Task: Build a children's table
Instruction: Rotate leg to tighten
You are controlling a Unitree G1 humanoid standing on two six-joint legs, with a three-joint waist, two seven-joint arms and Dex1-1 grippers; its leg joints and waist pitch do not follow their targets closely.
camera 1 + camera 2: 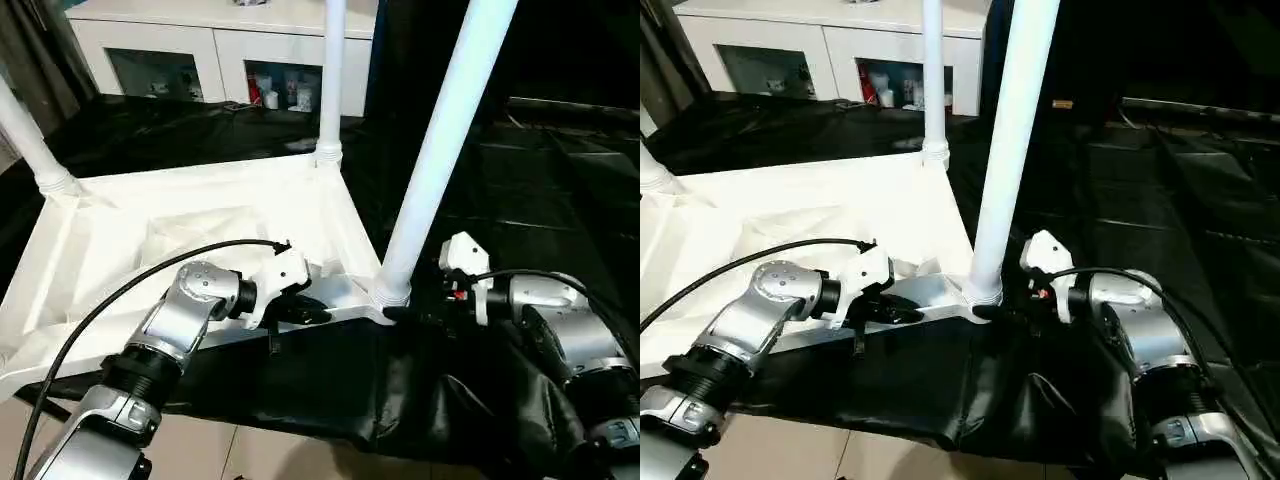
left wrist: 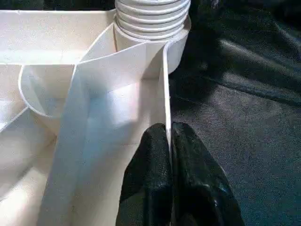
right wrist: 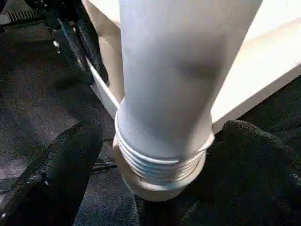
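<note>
The white tabletop (image 1: 200, 230) lies upside down on a black sheet, ribbed underside up. Three white legs stand in its corner sockets: one at the far left (image 1: 25, 135), one at the back (image 1: 331, 80) and one at the near right corner (image 1: 440, 150). My left gripper (image 2: 169, 129) is shut on the thin front rim (image 2: 165, 84) of the tabletop, a short way from the near right socket (image 2: 153, 23). My right gripper (image 3: 162, 155) is open, with one black finger (image 3: 66, 160) on each side of the near right leg's threaded base (image 3: 160, 160).
A white cabinet with glass doors (image 1: 220, 50) stands behind the work. The black sheet (image 1: 520, 180) covers the floor and bunches up under the tabletop's front edge (image 1: 400, 400). A black cable (image 1: 110, 300) runs along my left forearm.
</note>
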